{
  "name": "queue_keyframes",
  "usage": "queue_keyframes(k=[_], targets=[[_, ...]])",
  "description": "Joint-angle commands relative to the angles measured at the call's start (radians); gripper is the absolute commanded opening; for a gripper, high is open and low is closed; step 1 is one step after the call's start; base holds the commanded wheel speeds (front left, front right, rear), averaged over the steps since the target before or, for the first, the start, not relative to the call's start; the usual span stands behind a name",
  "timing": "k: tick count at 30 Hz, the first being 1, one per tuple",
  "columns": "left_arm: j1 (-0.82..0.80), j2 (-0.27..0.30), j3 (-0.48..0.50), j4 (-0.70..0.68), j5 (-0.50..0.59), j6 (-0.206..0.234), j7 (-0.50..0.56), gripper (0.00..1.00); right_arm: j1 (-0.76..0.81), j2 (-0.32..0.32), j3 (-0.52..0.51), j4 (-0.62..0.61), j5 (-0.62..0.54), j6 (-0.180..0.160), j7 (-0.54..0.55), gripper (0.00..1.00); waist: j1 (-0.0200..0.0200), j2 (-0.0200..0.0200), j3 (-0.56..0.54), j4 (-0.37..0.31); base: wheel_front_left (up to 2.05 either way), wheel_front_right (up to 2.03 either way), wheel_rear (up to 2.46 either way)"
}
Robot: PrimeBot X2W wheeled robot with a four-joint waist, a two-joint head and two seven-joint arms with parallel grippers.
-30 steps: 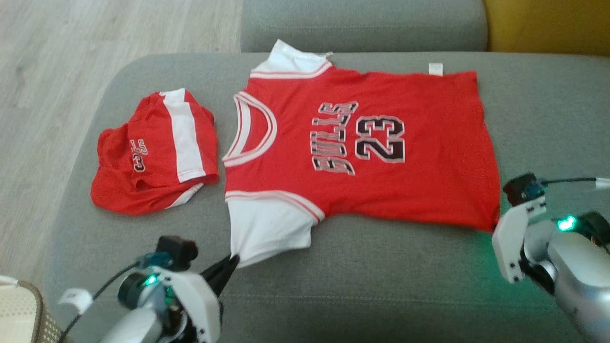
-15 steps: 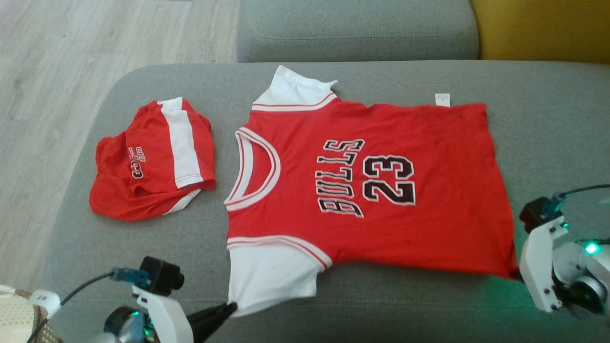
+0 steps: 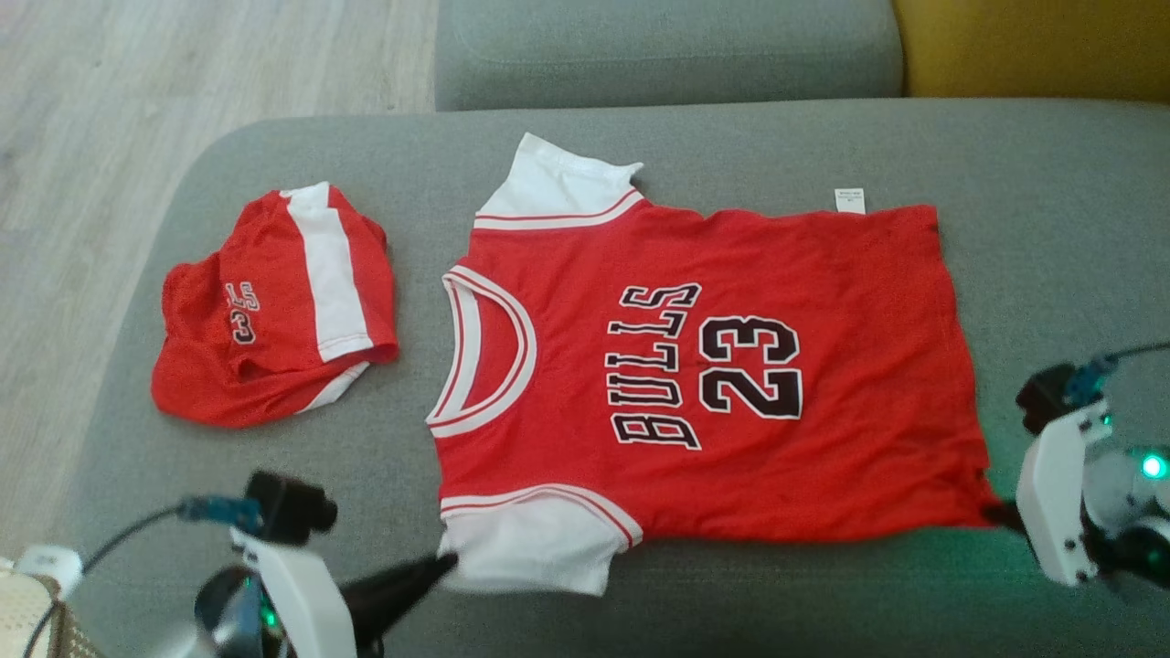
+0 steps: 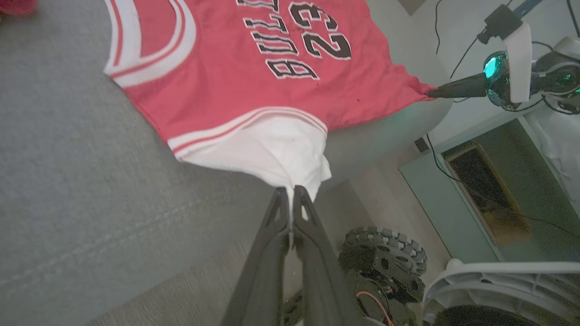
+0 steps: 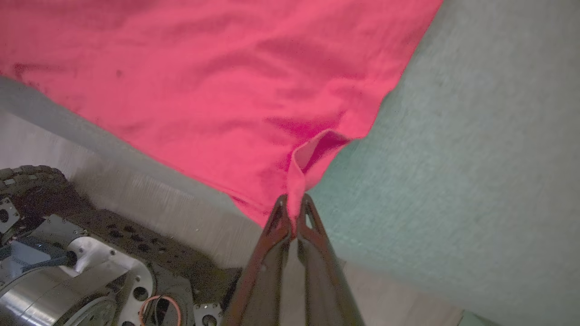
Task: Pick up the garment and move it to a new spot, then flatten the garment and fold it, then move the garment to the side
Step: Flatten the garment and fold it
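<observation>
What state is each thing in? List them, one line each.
jersey: spread out on the sofa, print up, near edge pinched at both ends.
shorts: bunched up, lying apart from the jersey, untouched.
left gripper: shut on the jersey's white sleeve.
right gripper: shut on the jersey's red hem corner.

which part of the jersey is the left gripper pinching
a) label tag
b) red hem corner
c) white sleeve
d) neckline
c: in the left wrist view the left gripper is shut on the edge of the white sleeve of the jersey.
</observation>
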Motion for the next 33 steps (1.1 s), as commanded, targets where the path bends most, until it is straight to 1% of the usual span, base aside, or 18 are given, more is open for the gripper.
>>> queue_keyframes(k=[1,4,11,20,25,33], targets=[[-0.089,0.023,0.067,-0.022,-0.004,-0.004,-0.016,0.0,-0.05,-0.036,-0.013,-0.015,-0.027,0.0,-0.026,0.0,0.0001,0.0,0.01,-0.004,0.0,0.0,0.0],[-0.128,0.012,0.093,-0.018,-0.012,-0.004,-0.033,0.0,-0.09,-0.034,-0.004,0.006,-0.075,0.0,-0.058,0.0,0.0001,0.0,0.032,-0.009,0.0,0.0,0.0],[-0.247,-0.015,0.131,-0.001,0.005,-0.005,-0.06,0.0,-0.176,-0.008,-0.012,0.068,-0.119,0.0,-0.138,0.0,0.0001,0.0,0.1,-0.012,0.0,0.0,0.0],[-0.364,-0.056,0.145,0.074,0.051,-0.003,-0.084,0.0,-0.273,0.043,0.005,0.126,-0.151,0.0,-0.212,0.0,0.0001,0.0,0.163,-0.025,0.0,0.0,0.0],[-0.428,-0.094,0.147,0.139,0.075,0.0,-0.105,0.0,-0.323,0.073,0.03,0.177,-0.169,0.0,-0.25,0.0,0.0001,0.0,0.198,-0.032,0.0,0.0,0.0],[-0.518,-0.15,0.138,0.281,0.116,0.003,-0.144,0.0,-0.371,0.105,0.078,0.245,-0.163,0.0,-0.287,0.0,0.0001,0.0,0.242,-0.042,0.0,0.0,0.0]])
